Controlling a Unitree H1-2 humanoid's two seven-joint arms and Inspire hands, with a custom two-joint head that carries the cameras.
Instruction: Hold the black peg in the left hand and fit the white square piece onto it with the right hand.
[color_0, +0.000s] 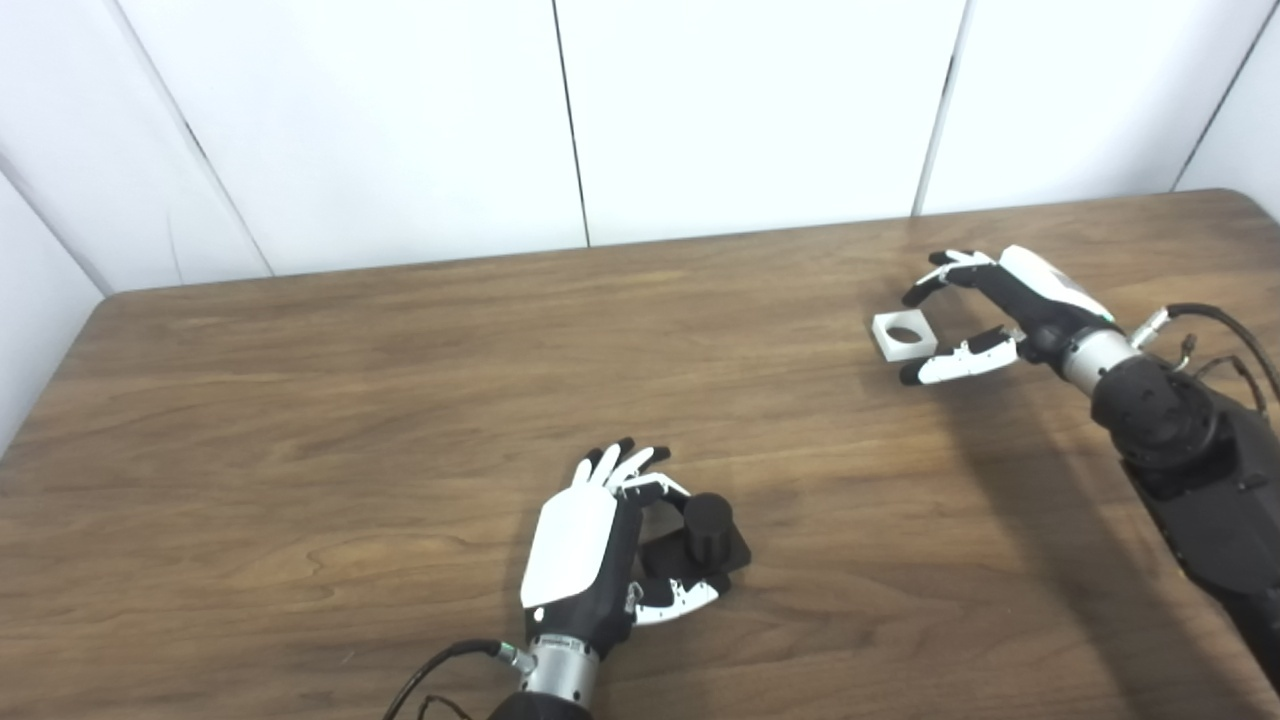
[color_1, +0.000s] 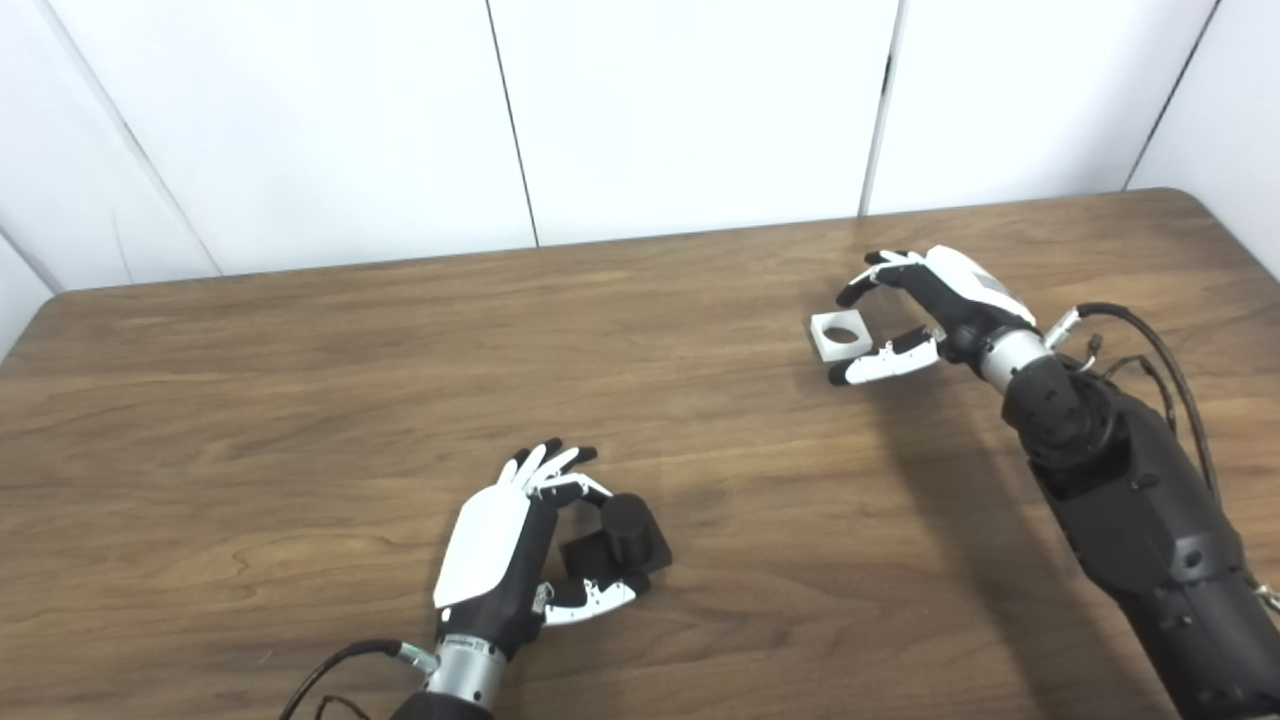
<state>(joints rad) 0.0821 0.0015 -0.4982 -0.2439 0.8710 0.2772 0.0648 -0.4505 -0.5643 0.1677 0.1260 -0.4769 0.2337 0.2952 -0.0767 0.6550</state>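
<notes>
**Count on the table**

One wooden table (color_0: 400, 400). One black peg (color_0: 708, 528) on its square base, toward the table's near edge. One white square piece (color_0: 904, 335) with a round hole, toward the table's far right corner. Two hands: left hand (color_0: 580, 545), right hand (color_0: 1000, 300).

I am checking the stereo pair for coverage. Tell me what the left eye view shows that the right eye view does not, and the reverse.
Only the left eye view: a bare strip of table and side wall at its left edge.

Only the right eye view: more of the right forearm, and more wall beyond the table's far right corner.

Both: the left hand with fingers apart around the black peg, and the right hand open around the white square piece, which lies flat.
</notes>
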